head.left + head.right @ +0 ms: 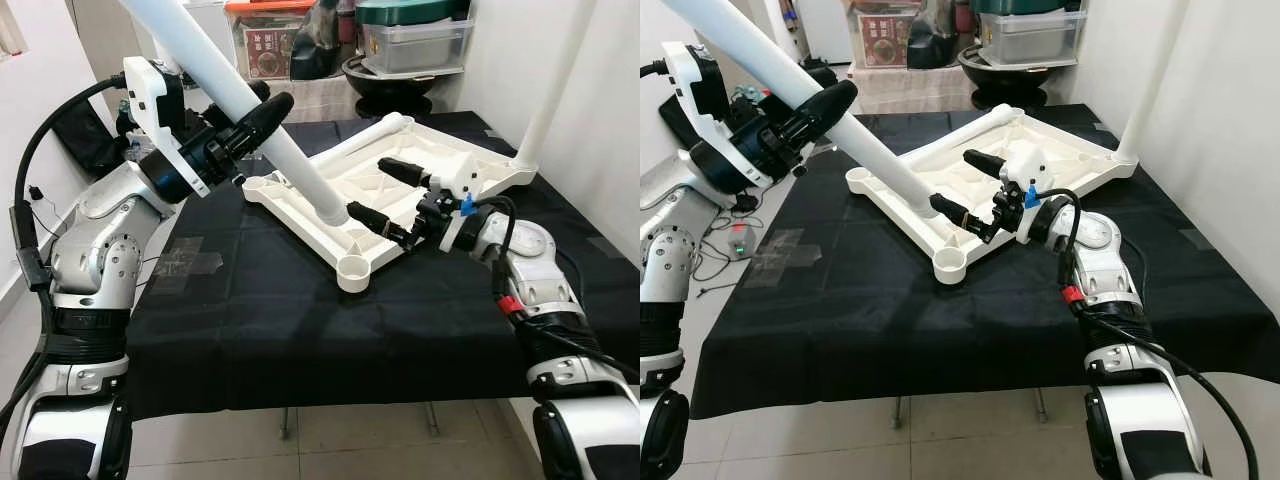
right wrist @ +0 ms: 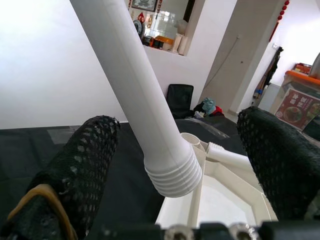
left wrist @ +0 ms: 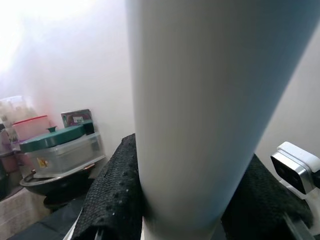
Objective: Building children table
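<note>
A white plastic tabletop [image 1: 300, 222] lies upside down on the black-covered table [image 1: 300, 330]. One white leg [image 1: 548, 90] stands upright in its far right corner. My left gripper [image 1: 255, 125] is shut on a second white leg [image 1: 230, 80] and holds it tilted, threaded end [image 1: 335, 212] down in the air above the frame. The near corner socket [image 1: 353, 270] is vacant. My right gripper [image 1: 395, 197] is open, its fingers [image 2: 85, 165] wide apart on either side of the threaded end [image 2: 172, 175] without touching it.
At the back stand a clear tub with a green lid [image 1: 415, 40], a black pan [image 1: 390, 85] and a red-lidded box [image 1: 265, 40]. A white wall runs along the right. A tape patch [image 1: 190, 262] lies on the cloth at the left.
</note>
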You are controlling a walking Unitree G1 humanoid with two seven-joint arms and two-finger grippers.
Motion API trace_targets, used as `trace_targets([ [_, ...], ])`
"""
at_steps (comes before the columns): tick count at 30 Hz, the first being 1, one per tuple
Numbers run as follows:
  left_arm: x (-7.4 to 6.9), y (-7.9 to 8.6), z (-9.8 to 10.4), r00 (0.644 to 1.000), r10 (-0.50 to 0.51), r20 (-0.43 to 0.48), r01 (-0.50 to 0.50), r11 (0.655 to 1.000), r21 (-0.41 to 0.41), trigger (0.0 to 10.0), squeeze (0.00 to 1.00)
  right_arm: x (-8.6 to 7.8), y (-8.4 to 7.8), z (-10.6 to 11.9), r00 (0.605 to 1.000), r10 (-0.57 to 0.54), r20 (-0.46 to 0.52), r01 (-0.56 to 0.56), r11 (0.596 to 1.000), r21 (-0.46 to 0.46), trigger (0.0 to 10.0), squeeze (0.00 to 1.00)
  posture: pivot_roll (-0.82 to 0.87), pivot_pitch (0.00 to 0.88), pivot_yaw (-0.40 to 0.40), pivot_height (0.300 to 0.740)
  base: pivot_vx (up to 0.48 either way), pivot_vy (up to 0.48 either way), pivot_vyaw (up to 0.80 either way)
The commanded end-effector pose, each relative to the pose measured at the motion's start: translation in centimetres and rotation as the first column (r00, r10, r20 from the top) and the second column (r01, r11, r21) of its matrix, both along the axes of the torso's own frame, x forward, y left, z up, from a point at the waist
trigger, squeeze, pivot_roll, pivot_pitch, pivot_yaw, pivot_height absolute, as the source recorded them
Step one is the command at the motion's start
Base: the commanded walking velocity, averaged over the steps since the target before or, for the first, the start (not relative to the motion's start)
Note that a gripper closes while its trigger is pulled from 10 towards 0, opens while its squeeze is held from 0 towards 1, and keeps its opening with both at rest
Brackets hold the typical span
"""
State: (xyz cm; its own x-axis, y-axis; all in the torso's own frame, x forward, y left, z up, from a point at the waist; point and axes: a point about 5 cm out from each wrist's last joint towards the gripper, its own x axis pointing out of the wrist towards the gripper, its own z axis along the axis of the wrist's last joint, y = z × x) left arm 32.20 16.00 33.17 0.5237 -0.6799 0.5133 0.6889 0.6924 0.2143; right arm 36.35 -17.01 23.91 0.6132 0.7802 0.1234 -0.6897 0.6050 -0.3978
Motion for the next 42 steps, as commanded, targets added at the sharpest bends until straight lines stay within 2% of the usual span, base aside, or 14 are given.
trace_targets([
  [1, -0.3, 0.0, 0.1, 1.0, 0.003, 0.0, -0.003, 1.0, 0.012, 10.0, 0.0, -0.2, 0.1, 0.1, 1.0, 0.013, -0.003, -0.013, 1.0, -0.011, 10.0, 0.0, 0.02, 0.0, 0.005, 0.74, 0.0, 0.0, 0.0],
  [7, -0.5, -0.4, 0.1, 1.0, -0.022, -0.015, 0.022, 0.999, 0.023, 10.0, 0.0, -0.5, 0.6, 0.2, 0.998, 0.055, -0.011, -0.055, 0.998, -0.027, 10.0, 0.0, 0.03, 0.0, 0.0, 0.74, 0.0, 0.0, 0.0],
  [10, -0.8, -1.7, 0.2, 0.986, -0.157, -0.049, 0.16, 0.985, 0.063, 10.0, 0.0, -1.5, 2.8, 0.1, 0.98, 0.195, -0.026, -0.197, 0.976, -0.089, 10.0, 0.0, 0.04, 0.0, -0.003, 0.74, 0.0, 0.0, 0.0],
  [11, -0.8, -1.7, 0.2, 0.986, -0.157, -0.049, 0.16, 0.985, 0.063, 10.0, 0.0, -1.5, 2.8, 0.1, 0.98, 0.195, -0.026, -0.197, 0.976, -0.089, 10.0, 0.0, 0.04, 0.0, -0.003, 0.74, 0.0, 0.0, 0.0],
  [13, -0.8, -2.3, 0.0, 0.974, -0.218, -0.068, 0.224, 0.97, 0.098, 10.0, 0.0, -1.9, 4.1, 0.2, 0.965, 0.262, -0.029, -0.263, 0.959, -0.101, 10.0, 0.0, 0.04, 0.0, -0.003, 0.74, 0.0, 0.0, 0.0],
  [14, -0.8, -2.3, 0.0, 0.974, -0.218, -0.068, 0.224, 0.97, 0.098, 10.0, 0.0, -1.9, 4.1, 0.2, 0.965, 0.262, -0.029, -0.263, 0.959, -0.101, 10.0, 0.0, 0.04, 0.0, -0.003, 0.74, 0.0, 0.0, 0.0],
  [15, -0.6, -2.6, 0.0, 0.969, -0.235, -0.079, 0.243, 0.964, 0.111, 10.0, 0.0, -1.9, 4.8, 0.3, 0.96, 0.278, -0.023, -0.279, 0.954, -0.106, 10.0, 0.0, 0.04, 0.0, 0.0, 0.74, 0.0, 0.0, 0.0],
  [16, -0.6, -2.6, 0.0, 0.969, -0.235, -0.079, 0.243, 0.964, 0.111, 10.0, 0.0, -1.9, 4.8, 0.3, 0.96, 0.278, -0.023, -0.279, 0.954, -0.106, 10.0, 0.0, 0.04, 0.0, 0.0, 0.74, 0.0, 0.0, 0.0],
  [18, 0.3, -3.6, -0.2, 0.961, -0.256, -0.102, 0.268, 0.955, 0.13, 10.0, 0.0, -1.4, 6.3, 0.6, 0.963, 0.268, 0.0, -0.267, 0.958, -0.106, 10.0, 0.0, 0.04, 0.0, 0.0, 0.74, 0.0, 0.0, 0.0],
  [26, -0.1, -4.9, 0.3, 0.949, -0.302, -0.092, 0.312, 0.942, 0.125, 10.0, 0.0, -1.6, 7.2, 0.0, 0.963, 0.269, -0.032, -0.271, 0.956, -0.11, 10.0, 0.0, 0.04, 0.0, -0.003, 0.74, 0.0, 0.0, 0.0],
  [30, -0.6, -5.5, 1.4, 0.937, -0.342, -0.064, 0.348, 0.929, 0.124, 10.0, 0.0, -1.5, 7.9, -1.0, 0.969, 0.229, -0.09, -0.239, 0.964, -0.118, 10.0, 0.0, 0.03, 0.0, -0.005, 0.74, 0.0, 0.0, 0.0],
  [37, -0.4, -5.8, 0.9, 0.919, -0.382, -0.095, 0.393, 0.904, 0.171, 10.0, 0.0, -1.0, 8.7, -3.4, 0.965, 0.174, -0.194, -0.208, 0.964, -0.167, 10.0, 0.0, 0.04, 0.0, -0.001, 0.74, 0.0, 0.0, 0.0],
  [42, -0.6, -6.1, 0.8, 0.908, -0.405, -0.106, 0.418, 0.889, 0.188, 10.0, 0.0, -1.0, 8.9, -3.8, 0.96, 0.172, -0.222, -0.21, 0.965, -0.16, 10.0, 0.0, 0.04, 0.0, 0.002, 0.74, 0.0, 0.0, 0.0],
])
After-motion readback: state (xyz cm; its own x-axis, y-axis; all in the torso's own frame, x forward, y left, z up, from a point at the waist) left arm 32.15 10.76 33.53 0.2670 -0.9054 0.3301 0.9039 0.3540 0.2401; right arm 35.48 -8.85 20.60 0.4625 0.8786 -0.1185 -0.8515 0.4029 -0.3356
